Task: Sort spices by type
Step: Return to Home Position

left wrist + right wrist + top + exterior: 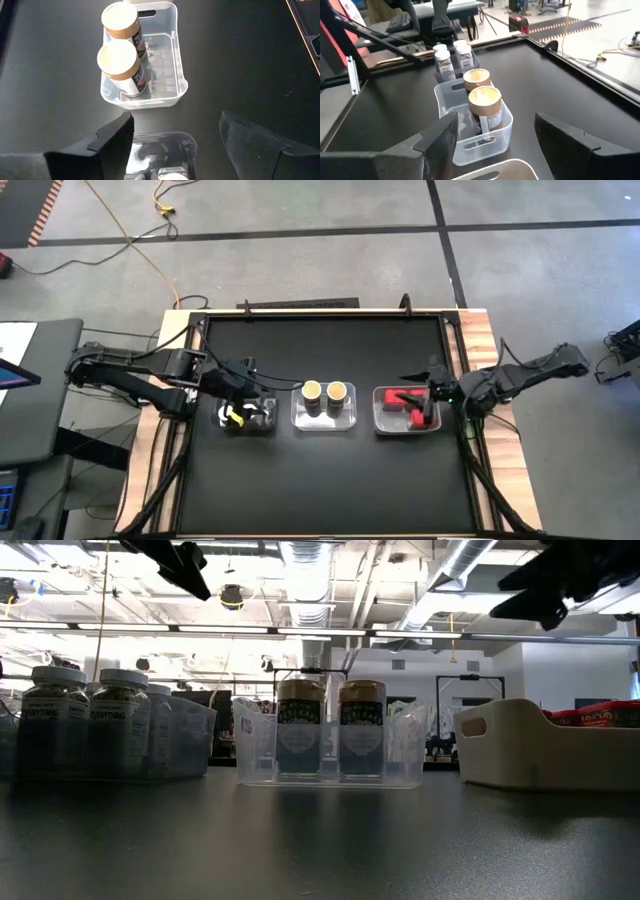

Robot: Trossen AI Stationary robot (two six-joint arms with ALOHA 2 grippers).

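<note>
Left gripper (177, 121) hangs above a dark bin (195, 730), fingers spread wide and empty. In the bin stand clear jars with white caps (120, 720). Right gripper (497, 122), likewise parted and empty, hovers over red packets (398, 397) in a pale smooth bin (530, 750). Between the bins, a clear plastic tray (179, 75) holds two upright cylindrical tan-topped jars (119, 57).

Tan-topped jars (311, 390), red packets (419, 418), white-capped jars (464, 56) — black table (320, 480).
</note>
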